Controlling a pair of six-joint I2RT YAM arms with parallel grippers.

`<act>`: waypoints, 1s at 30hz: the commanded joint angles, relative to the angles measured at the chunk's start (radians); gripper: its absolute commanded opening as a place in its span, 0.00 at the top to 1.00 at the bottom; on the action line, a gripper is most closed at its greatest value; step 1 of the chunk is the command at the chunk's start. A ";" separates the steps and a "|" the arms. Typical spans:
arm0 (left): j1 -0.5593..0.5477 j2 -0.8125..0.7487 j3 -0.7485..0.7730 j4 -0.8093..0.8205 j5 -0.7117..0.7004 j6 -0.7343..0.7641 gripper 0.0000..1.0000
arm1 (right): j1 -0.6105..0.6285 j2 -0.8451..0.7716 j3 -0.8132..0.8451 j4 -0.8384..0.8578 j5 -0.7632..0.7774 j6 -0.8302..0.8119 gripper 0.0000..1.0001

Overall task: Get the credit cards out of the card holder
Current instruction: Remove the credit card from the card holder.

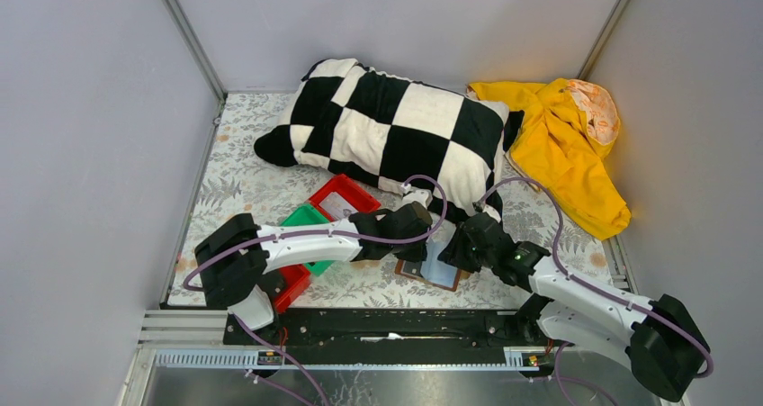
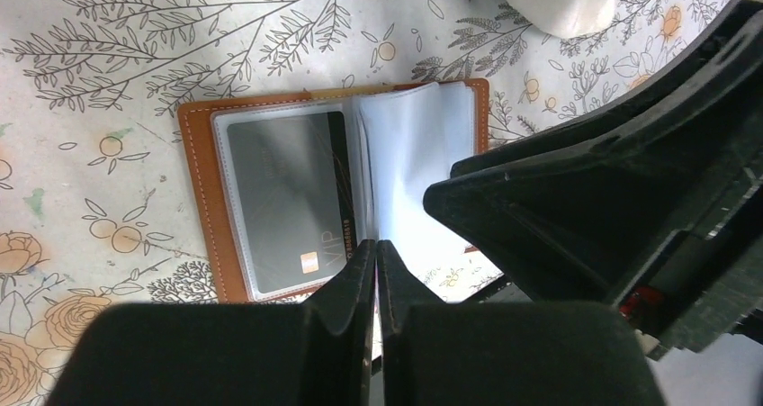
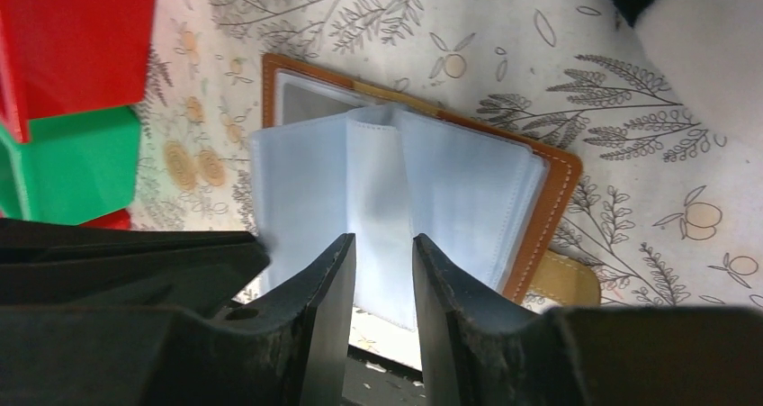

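Left wrist: card holder [image 2: 200, 190] open on table [image 2: 90, 55], 12 o'clock of left gripper [image 2: 375, 260], jaws together. Right gripper [image 3: 384, 266] jaws slightly apart over floppy sleeves [image 3: 450, 181]. Grey card [image 2: 288, 194] likely stiff, slick, light; pinch edge.

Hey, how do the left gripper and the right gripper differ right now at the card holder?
The left gripper has its fingers pressed together, while the right gripper has a clear gap between its fingers. The left gripper's camera sees a dark card in one sleeve of the card holder; the right gripper's sees mostly clear sleeves fanned upward. Both hover close over the open card holder.
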 commanded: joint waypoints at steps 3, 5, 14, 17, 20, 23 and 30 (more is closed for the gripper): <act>-0.006 -0.003 0.053 0.036 0.049 0.011 0.90 | 0.008 -0.043 0.048 0.008 -0.019 0.008 0.61; -0.006 0.006 0.054 0.038 0.055 0.012 0.89 | 0.008 -0.039 0.042 0.018 -0.031 0.017 0.59; -0.007 0.016 0.054 0.041 0.071 0.019 0.81 | 0.008 -0.081 0.030 0.004 0.034 0.072 0.54; -0.006 0.018 0.053 0.041 0.076 0.021 0.78 | 0.008 -0.108 0.021 -0.001 0.071 0.085 0.52; -0.006 0.020 0.052 0.042 0.075 0.022 0.76 | 0.008 -0.113 0.023 -0.013 0.101 0.094 0.49; -0.006 0.024 0.052 0.044 0.076 0.020 0.76 | 0.008 -0.097 0.024 0.002 0.107 0.098 0.47; -0.006 0.024 0.046 0.044 0.077 0.020 0.76 | 0.008 -0.053 0.041 0.042 0.107 0.102 0.46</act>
